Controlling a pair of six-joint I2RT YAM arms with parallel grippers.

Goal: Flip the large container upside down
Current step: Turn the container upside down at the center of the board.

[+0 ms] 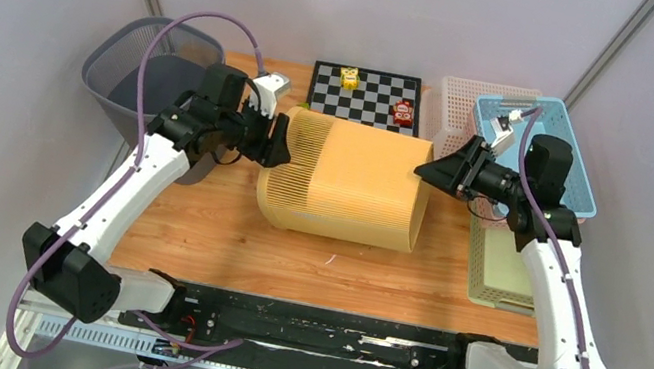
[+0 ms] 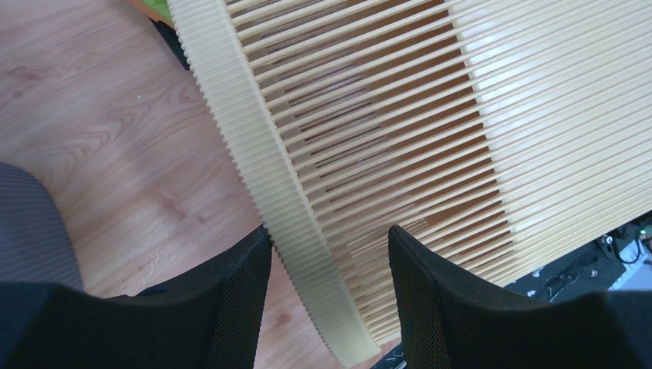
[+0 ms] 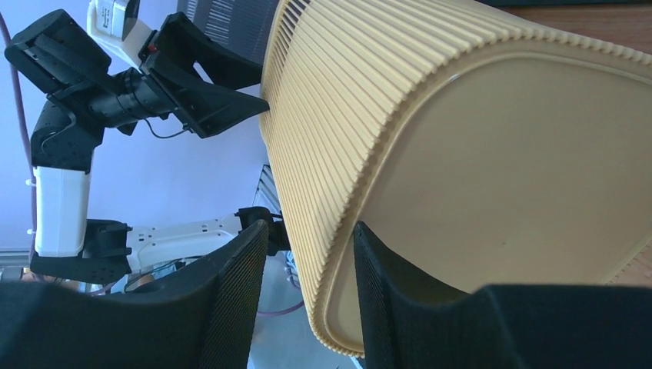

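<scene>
The large container [image 1: 349, 178] is a yellow slatted bin lying on its side in the middle of the table. Its open rim faces left and its solid base faces right. My left gripper [image 1: 277, 147] is open and straddles the rim band [image 2: 269, 169], with gaps beside the fingers [image 2: 238, 300]. My right gripper [image 1: 425, 171] is open and straddles the edge of the base [image 3: 507, 184]. One finger [image 3: 384, 292] lies against the base and the other stands off the ribbed wall.
A grey mesh wastebasket [image 1: 135, 70] stands at the back left, close to my left arm. A chessboard [image 1: 366, 96] with a yellow toy [image 1: 350, 78] and a red toy [image 1: 404, 112] lies behind the bin. White [image 1: 463, 107], blue [image 1: 567, 156] and green [image 1: 496, 265] baskets sit on the right.
</scene>
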